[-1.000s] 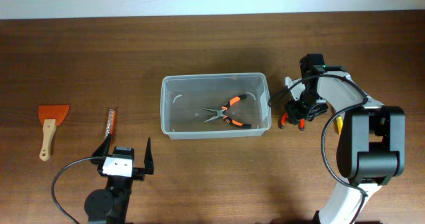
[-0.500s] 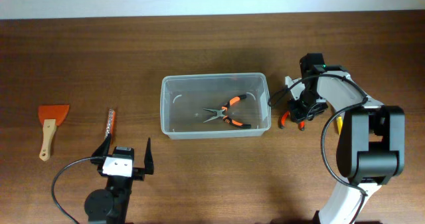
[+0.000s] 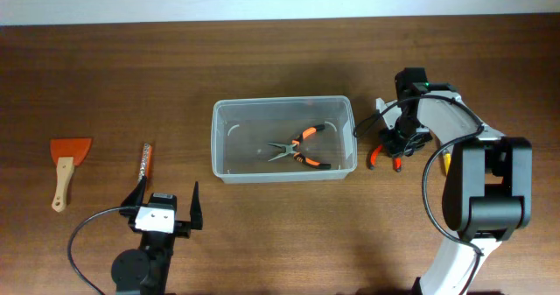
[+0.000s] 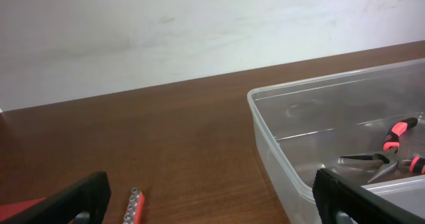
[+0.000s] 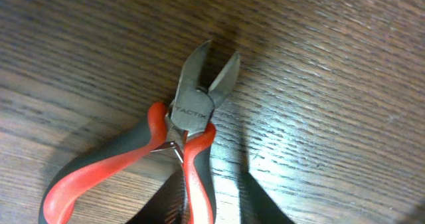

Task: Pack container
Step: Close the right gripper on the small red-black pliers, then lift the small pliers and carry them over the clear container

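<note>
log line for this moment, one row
right gripper: over red cutters beside container, grip unclear | left gripper: open, empty | container: holds orange pliers

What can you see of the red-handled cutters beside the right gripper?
The side cutters lie flat on the wooden table, just right of the container, outside it. Grey steel jaws slightly parted, spring at the pivot, red handles with grey inlay. The right gripper straddles one handle; whether it grips is unclear.

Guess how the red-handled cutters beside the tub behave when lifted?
Probably rigid and heavy for size: the cutters show metal jaws. Jaws stand apart, so handles may swing at the pivot. Lying flat on the table, unlikely to roll.
</note>
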{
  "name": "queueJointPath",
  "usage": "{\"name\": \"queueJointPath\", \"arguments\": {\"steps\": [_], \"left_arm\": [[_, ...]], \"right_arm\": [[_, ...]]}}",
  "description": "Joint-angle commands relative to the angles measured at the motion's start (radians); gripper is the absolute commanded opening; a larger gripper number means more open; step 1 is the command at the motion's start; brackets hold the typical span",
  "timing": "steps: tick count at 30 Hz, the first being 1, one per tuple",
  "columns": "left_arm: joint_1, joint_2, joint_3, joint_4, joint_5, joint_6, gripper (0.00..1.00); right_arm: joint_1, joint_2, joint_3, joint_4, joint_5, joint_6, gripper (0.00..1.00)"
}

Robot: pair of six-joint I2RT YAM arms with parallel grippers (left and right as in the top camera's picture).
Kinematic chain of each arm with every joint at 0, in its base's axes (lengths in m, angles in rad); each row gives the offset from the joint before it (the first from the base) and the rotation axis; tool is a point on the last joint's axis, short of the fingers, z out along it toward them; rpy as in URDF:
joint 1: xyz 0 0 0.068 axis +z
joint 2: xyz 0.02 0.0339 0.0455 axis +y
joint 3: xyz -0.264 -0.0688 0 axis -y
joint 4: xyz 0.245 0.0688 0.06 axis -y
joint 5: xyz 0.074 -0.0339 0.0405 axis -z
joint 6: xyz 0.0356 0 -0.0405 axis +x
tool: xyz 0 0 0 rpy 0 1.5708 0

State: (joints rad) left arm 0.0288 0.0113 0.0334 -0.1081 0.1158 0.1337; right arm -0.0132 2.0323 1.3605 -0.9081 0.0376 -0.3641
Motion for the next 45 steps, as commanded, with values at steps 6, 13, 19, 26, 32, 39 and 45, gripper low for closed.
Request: {"name": "queueJointPath", "arguments": {"steps": [6,13,19,26,32,39,45], "left_arm": [[0.005,-0.005,-0.007,0.003,0.007,-0.006,0.99],[0.005,-0.005,-0.007,0.003,0.007,-0.006,0.99],[0.005,-0.005,-0.007,0.003,0.007,-0.006,0.99],[0.005,-0.005,-0.007,0.003,0.007,-0.006,0.99],[0.005,-0.005,-0.007,0.003,0.007,-0.006,0.99],[0.005,-0.005,-0.007,0.003,0.007,-0.006,0.99],[0.005,-0.005,-0.007,0.003,0.007,-0.006,0.99]], "right_arm": [[-0.001,0.022,0.014,-0.003,0.019,0.006,0.21],[-0.001,0.022,0.014,-0.006,0.019,0.007,0.17],[-0.001,0.022,0.043,-0.03,0.019,0.007,0.12],[-0.001,0.022,0.127,-0.076,0.019,0.007,0.12],[-0.001,0.022,0.232,-0.146,0.019,0.007,0.07],[-0.001,0.022,0.359,-0.228,0.019,0.007,0.04],[0.0,0.02,0.465,-0.281,0.011,0.034,0.04]]}}
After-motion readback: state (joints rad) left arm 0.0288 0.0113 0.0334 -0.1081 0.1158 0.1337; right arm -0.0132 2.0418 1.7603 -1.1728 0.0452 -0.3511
